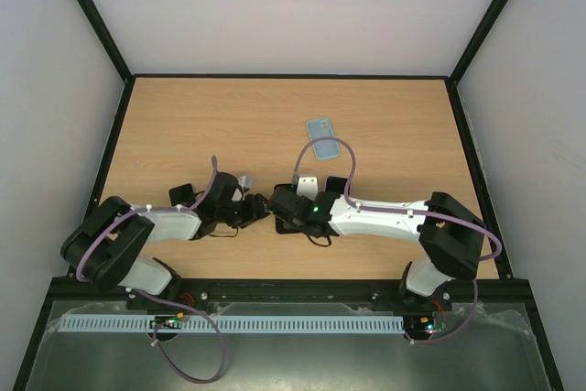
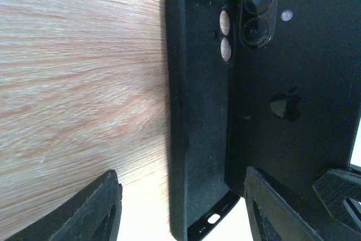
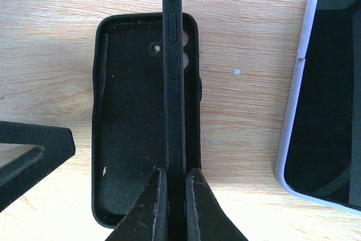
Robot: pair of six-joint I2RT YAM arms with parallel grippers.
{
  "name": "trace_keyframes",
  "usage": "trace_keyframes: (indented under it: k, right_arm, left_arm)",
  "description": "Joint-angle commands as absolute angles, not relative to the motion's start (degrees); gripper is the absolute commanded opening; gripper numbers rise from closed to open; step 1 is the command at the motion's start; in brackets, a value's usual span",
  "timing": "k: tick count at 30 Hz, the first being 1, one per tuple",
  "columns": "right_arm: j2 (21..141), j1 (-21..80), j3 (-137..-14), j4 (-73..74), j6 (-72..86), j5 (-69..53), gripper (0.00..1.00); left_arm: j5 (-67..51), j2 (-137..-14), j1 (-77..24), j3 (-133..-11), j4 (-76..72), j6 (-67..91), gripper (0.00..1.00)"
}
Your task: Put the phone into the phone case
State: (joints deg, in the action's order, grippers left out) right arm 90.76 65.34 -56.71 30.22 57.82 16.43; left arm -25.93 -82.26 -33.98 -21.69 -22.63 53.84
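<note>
The black phone case [image 3: 130,128] lies open side up on the wooden table. The black phone [image 3: 174,83] stands on its long edge inside the case, along its right wall. My right gripper [image 3: 176,196] is shut on the phone's near end. In the left wrist view the phone's back [image 2: 293,100], with its two camera lenses, leans over the case [image 2: 197,128]. My left gripper [image 2: 183,213] is open, its fingers to the left of the case and the phone, holding nothing. In the top view both grippers, left [image 1: 259,208] and right [image 1: 279,204], meet at the table's middle front.
A second phone in a pale lavender case [image 3: 321,88] lies just right of the black case. A light blue phone or case [image 1: 321,137] lies further back. A small black object [image 1: 337,185] and a grey one [image 1: 244,179] lie near the arms.
</note>
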Motion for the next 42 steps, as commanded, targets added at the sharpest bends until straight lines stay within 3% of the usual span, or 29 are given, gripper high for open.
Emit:
trace_keyframes:
  k: [1, 17, 26, 42]
  right_arm:
    - [90.2, 65.5, -57.7, 34.5, 58.2, 18.1, 0.02]
    - [90.9, 65.4, -58.2, 34.3, 58.0, 18.3, 0.02]
    - [93.6, 65.4, -56.6, 28.3, 57.2, 14.0, 0.21]
    - [93.5, 65.4, -51.5, 19.1, 58.9, 13.9, 0.3]
  left_arm:
    - [-25.8, -84.2, -34.7, -21.9, -25.0, 55.3, 0.6]
    - [-24.3, -85.8, -35.9, -20.8, -29.2, 58.6, 0.58]
    - [-24.5, -86.4, -36.4, -20.5, -30.0, 58.9, 0.57]
    - [-23.4, -81.4, -32.4, -20.8, -23.8, 55.9, 0.58]
